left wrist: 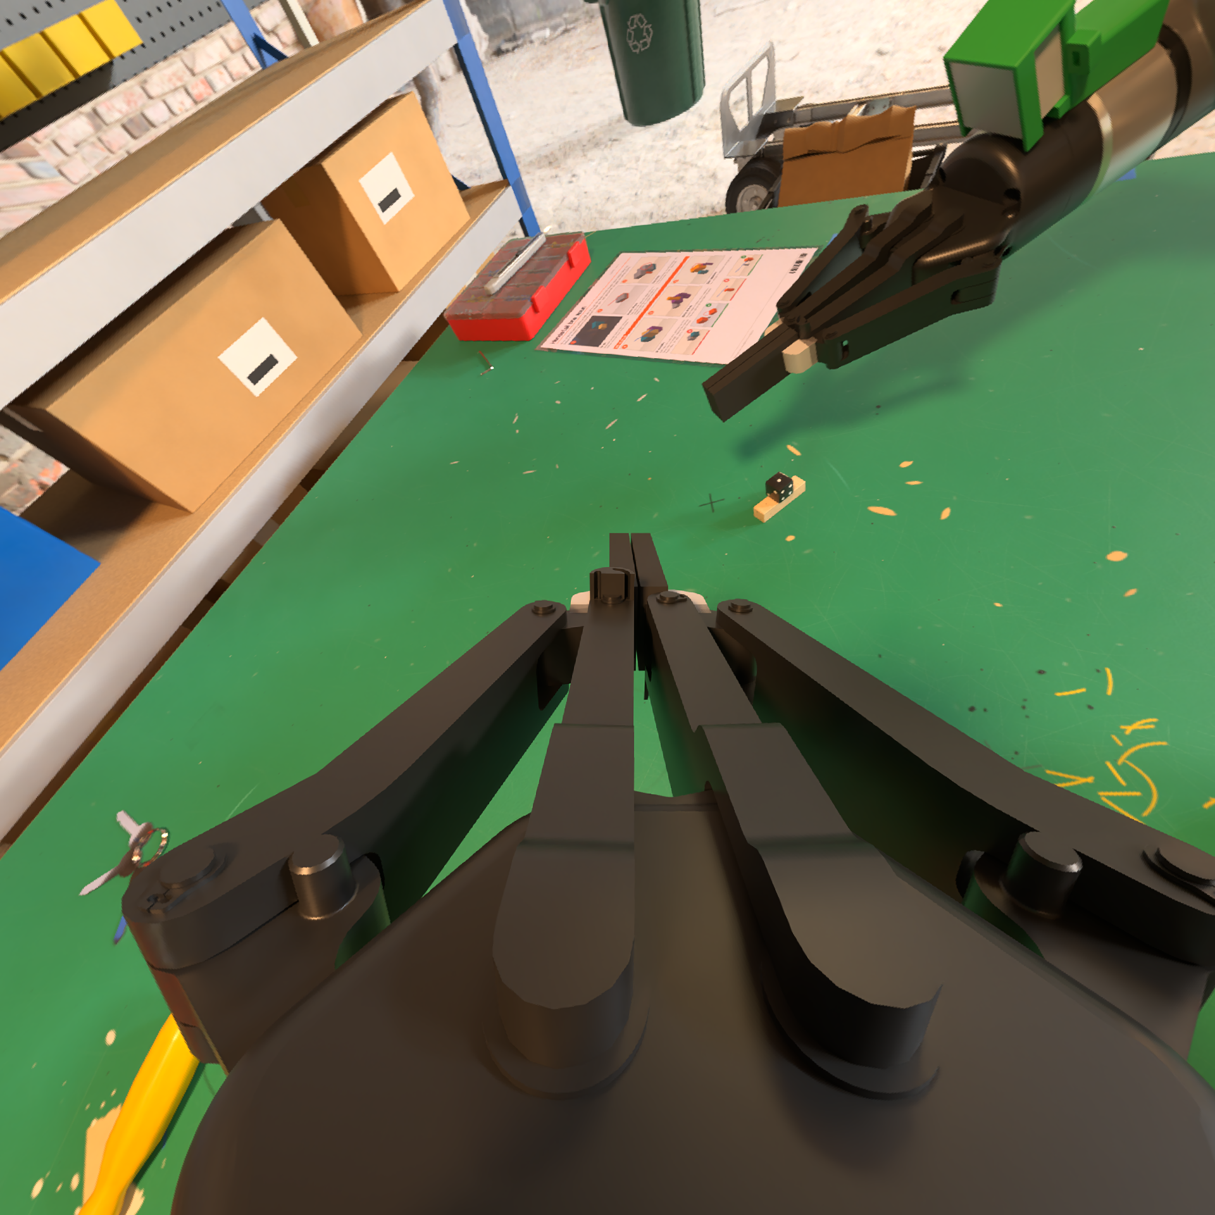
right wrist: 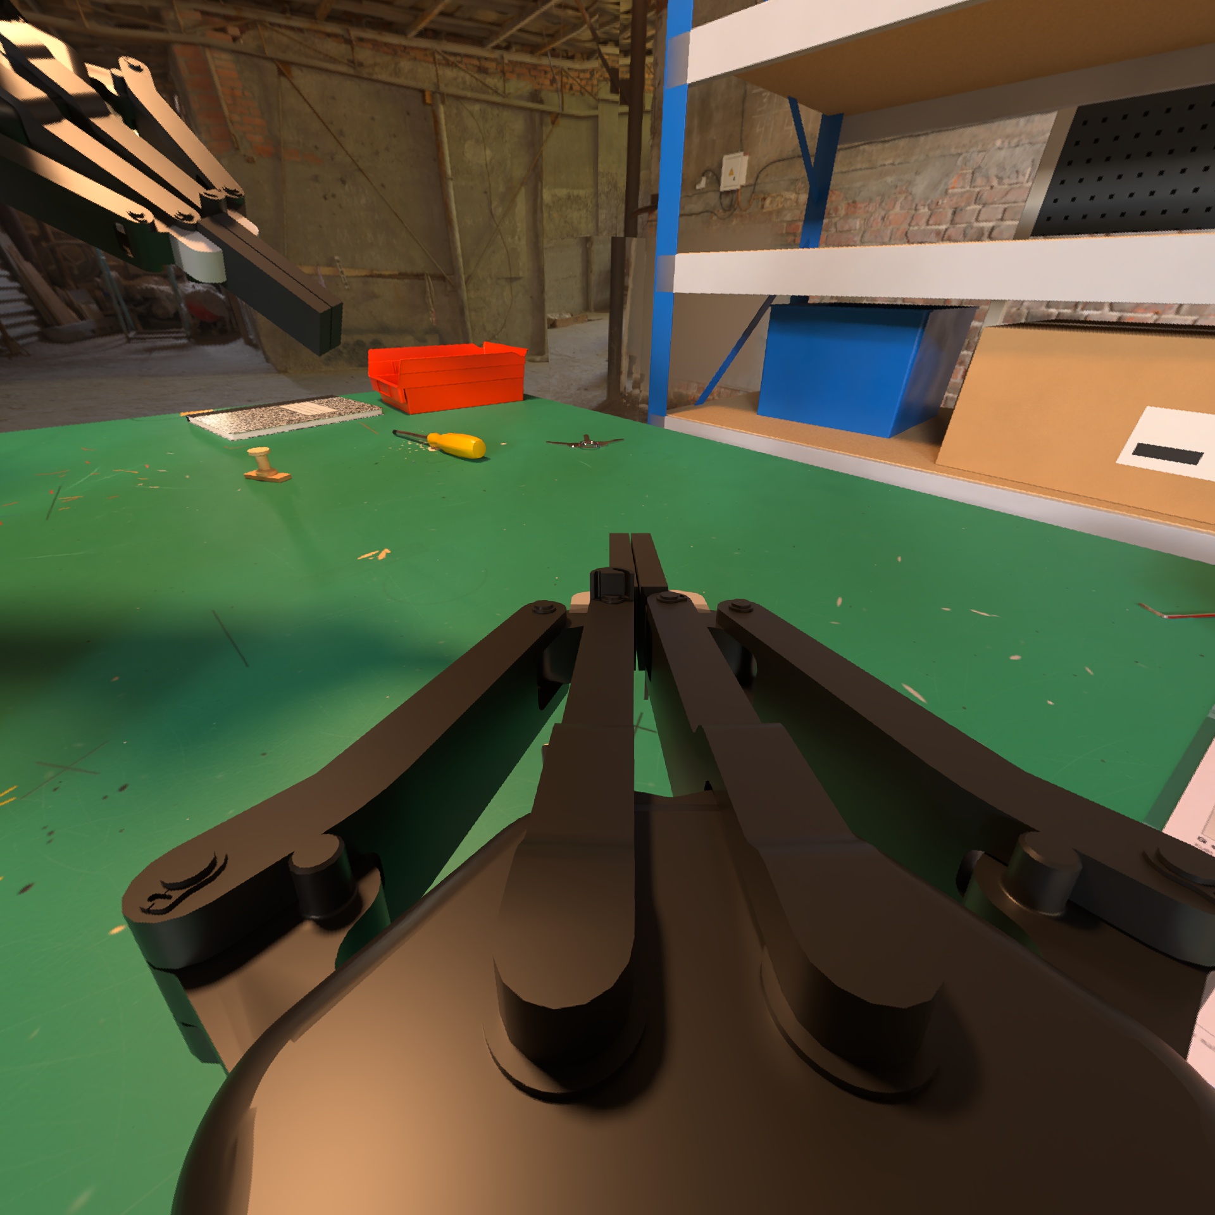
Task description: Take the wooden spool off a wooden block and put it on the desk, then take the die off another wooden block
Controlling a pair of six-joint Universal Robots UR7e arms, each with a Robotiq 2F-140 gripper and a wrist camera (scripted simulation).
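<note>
In the left wrist view a black die point(left wrist: 778, 487) sits on a small wooden block point(left wrist: 780, 501) on the green desk point(left wrist: 460, 592), ahead and right of my left gripper point(left wrist: 631, 546), which is shut and empty above the desk. In the right wrist view a wooden spool point(right wrist: 260, 458) stands upright on a flat wooden block point(right wrist: 268, 476) at the far left. My right gripper point(right wrist: 631, 546) is shut and empty, well short of the spool. It also shows in the left wrist view point(left wrist: 723, 401), above and beyond the die.
A shelf rack with cardboard boxes point(left wrist: 197, 368) and a blue bin point(right wrist: 848, 368) runs along one desk edge. A red case point(left wrist: 519, 289) and an instruction sheet point(left wrist: 677, 306) lie far off. A notebook point(right wrist: 283, 415), red bin point(right wrist: 447, 378), yellow screwdriver point(right wrist: 453, 444) and set of keys point(right wrist: 585, 443) lie beyond the spool.
</note>
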